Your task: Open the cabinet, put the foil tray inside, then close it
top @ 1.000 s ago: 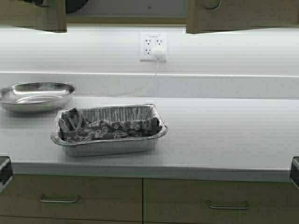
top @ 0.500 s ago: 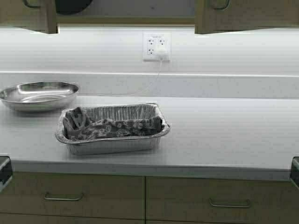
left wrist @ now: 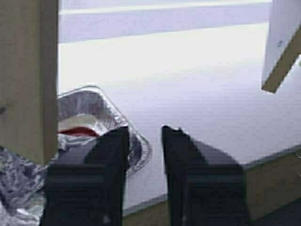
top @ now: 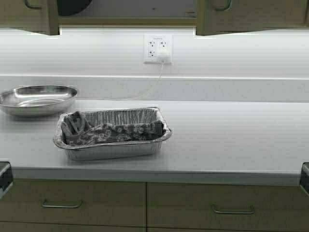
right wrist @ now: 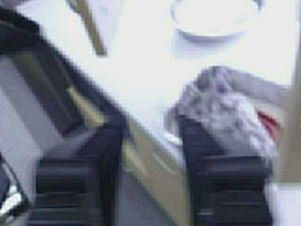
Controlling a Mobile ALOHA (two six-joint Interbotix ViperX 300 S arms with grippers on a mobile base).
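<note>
- Sitting on the counter (top: 231, 140) at seven o'clock, the foil tray (top: 112, 133) holds a crumpled cloth (top: 104, 131).
- Probably light, flimsy, dent-prone; grip the rolled rim.
- Left gripper (left wrist: 145, 134) and right gripper (right wrist: 149, 129) both gape, empty.

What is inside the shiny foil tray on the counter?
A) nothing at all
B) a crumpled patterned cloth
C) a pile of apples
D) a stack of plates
B: in the high view the foil tray sits on the counter with a crumpled grey patterned cloth lying along its inside, while the steel bowl stands apart behind it to the left.
</note>
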